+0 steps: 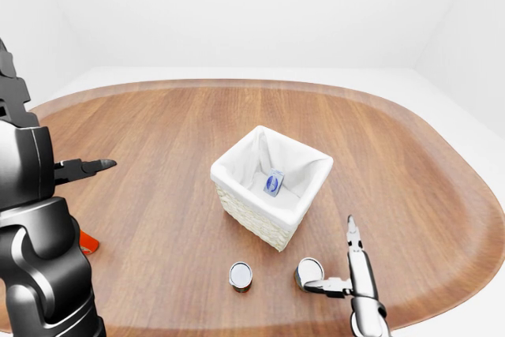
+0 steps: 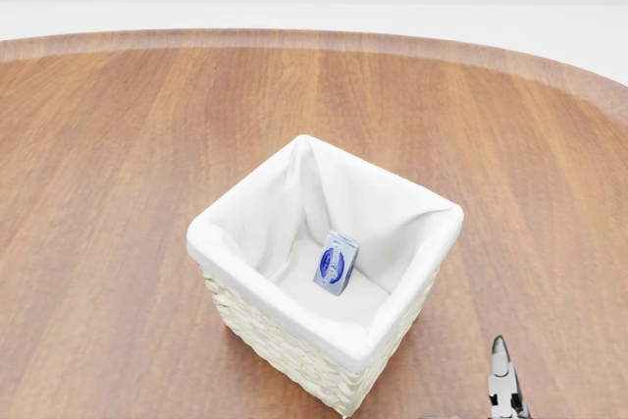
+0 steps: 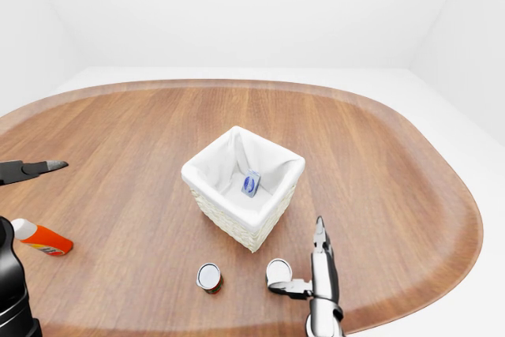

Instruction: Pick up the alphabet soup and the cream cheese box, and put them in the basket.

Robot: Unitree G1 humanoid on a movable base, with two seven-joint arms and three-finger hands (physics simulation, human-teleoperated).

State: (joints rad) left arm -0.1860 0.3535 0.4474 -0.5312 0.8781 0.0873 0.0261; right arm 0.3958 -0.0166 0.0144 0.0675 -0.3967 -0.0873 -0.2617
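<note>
An orange bottle [image 3: 43, 238] is seen lying near the oval wooden tabletop [image 3: 379, 163] left edge. The small blue cream cheese box [image 2: 336, 263] lies inside the white-lined wicker basket [image 2: 245, 301]. Two cans [image 3: 209, 277] stand below. The right robot hand [image 3: 304, 274] is spread open beside one.

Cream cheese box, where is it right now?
The cream cheese box stands inside the basket at the middle of the head view, leaning on the white liner toward its right side.

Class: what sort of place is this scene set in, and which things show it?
Probably a bare simulated test room: one large wooden table, plain white walls, and only a basket, a cream cheese box, an orange bottle and two cans.
</note>
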